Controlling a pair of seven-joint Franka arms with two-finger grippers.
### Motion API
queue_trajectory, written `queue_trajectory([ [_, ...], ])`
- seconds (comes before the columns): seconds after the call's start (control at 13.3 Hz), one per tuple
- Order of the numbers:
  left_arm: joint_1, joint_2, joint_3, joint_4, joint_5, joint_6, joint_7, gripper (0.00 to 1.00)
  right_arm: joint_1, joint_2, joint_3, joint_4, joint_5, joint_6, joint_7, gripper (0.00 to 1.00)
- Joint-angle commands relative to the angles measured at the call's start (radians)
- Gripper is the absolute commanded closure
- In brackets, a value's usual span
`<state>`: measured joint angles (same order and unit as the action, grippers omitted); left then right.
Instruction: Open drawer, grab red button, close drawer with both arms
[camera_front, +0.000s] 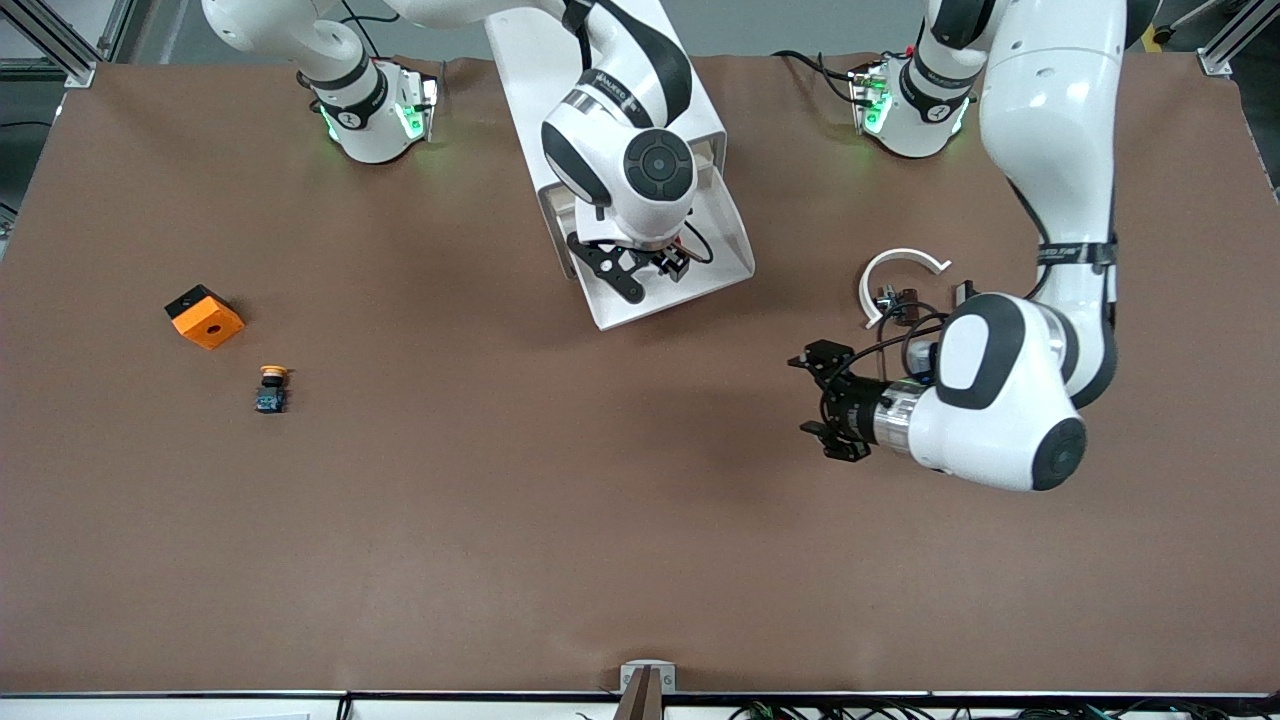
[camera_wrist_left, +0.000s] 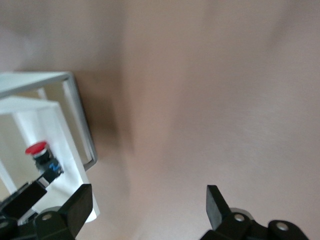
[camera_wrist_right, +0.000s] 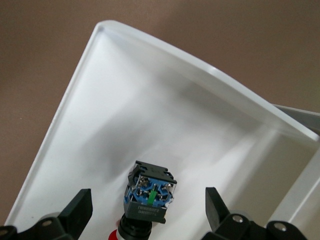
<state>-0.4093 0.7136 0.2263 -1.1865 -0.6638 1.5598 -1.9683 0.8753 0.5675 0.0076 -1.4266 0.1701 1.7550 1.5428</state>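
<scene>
button (camera_wrist_right: 148, 201) in open drawer (camera_wrist_right: 150, 120) | R pincer (camera_wrist_right: 149, 210) spread over it | L pincer (camera_front: 828, 400) spread, holds nothing

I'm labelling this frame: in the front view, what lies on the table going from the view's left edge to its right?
Orange cube with a hole → yellow-capped push button → open white tray drawer → white curved plastic ring piece.

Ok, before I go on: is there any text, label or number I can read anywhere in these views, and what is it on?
Nothing reads for certain.
Band on the right arm: printed lettering, too small to read.
Band on the left arm: printed lettering, too small to read.
Body of the red button lying in the open drawer: a line of fine print, too small to read.
Yellow-capped button and orange cube: no text visible.
</scene>
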Motion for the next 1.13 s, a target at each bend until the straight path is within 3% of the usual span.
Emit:
queue_trajectory([
  [0.0, -0.006, -0.032, 0.008, -0.012, 0.099, 0.028, 0.142, 0.00, 0.013, 0.008, -0.006, 0.000, -0.001, 0.008, 0.014, 0.00],
  [0.45, 0.001, -0.043, 0.015, -0.013, 0.237, 0.071, 0.653, 0.00, 0.013, 0.028, -0.006, 0.000, -0.001, 0.017, 0.014, 0.00],
  [0.83, -0.011, -0.078, 0.008, -0.018, 0.335, 0.098, 0.779, 0.00, 0.016, 0.031, -0.008, 0.001, -0.001, 0.020, 0.014, 0.48],
  [1.05, -0.013, -0.117, -0.002, -0.031, 0.387, 0.102, 0.841, 0.00, 0.014, 0.029, -0.006, 0.008, -0.003, 0.020, 0.014, 0.67],
])
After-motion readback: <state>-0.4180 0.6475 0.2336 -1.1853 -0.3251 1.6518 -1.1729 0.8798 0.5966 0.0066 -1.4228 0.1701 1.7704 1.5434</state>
